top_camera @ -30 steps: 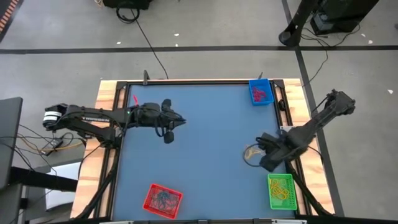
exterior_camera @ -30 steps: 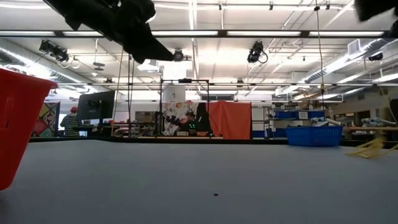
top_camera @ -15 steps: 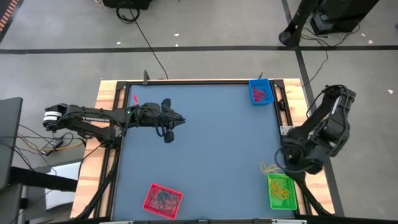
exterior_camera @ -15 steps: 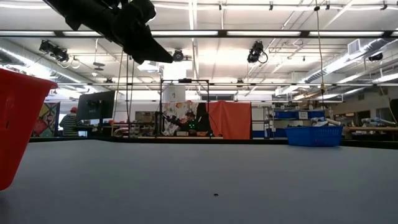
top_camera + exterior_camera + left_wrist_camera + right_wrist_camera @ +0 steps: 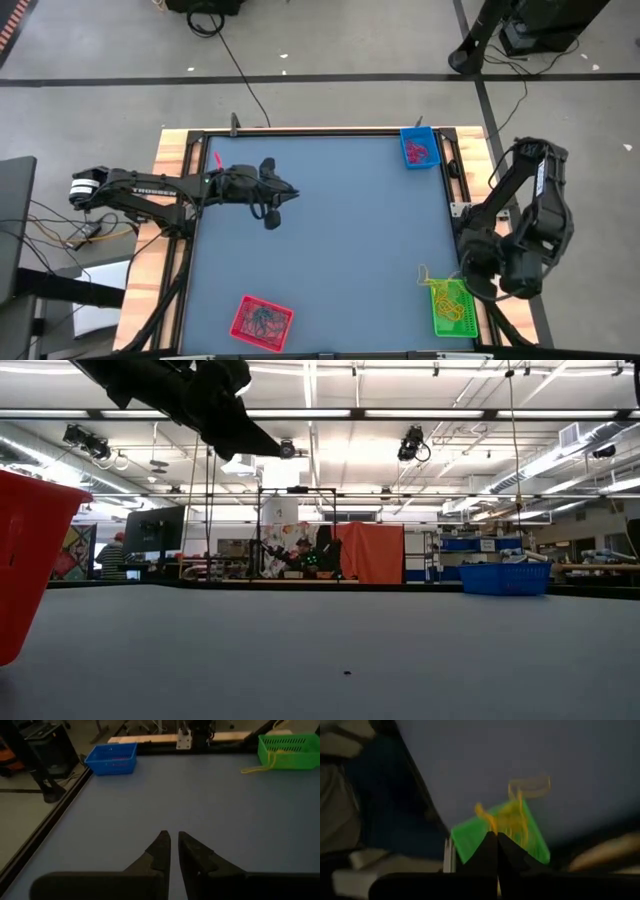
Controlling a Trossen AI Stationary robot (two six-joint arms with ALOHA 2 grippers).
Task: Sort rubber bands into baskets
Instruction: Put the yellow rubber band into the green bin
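Observation:
My right gripper (image 5: 466, 284) (image 5: 496, 836) is shut over the far end of the green basket (image 5: 452, 310), at a bunch of yellow rubber bands (image 5: 436, 282) (image 5: 512, 817). The basket holds more yellow bands. The bunch also shows in the left wrist view (image 5: 260, 766), trailing from the green basket (image 5: 287, 745) onto the table. The blue basket (image 5: 419, 148) at the far right holds pink and red bands. The red basket (image 5: 262, 320) near the front left holds dark bands. My left gripper (image 5: 290, 193) (image 5: 170, 845) hangs shut and empty above the table's left half. My right gripper is shut on the yellow bands where they meet its fingertips (image 5: 495, 826); the fingers themselves hide the exact spot. The fingers slant down over the green basket's far end. The bunch lies over the basket's rim, with a slack loop (image 5: 530, 784) resting on the blue table.
The blue table mat (image 5: 330, 240) is bordered by a black frame and wooden edges. In the low view the left arm (image 5: 190, 400) is at the top left, the red basket (image 5: 30, 560) at the left edge and the blue basket (image 5: 505, 578) far right.
My right gripper has moved toward the table's near right corner, from the mat to the green basket, turning as it went. It has dragged the yellow bands along the table; they now lie over the basket's far rim.

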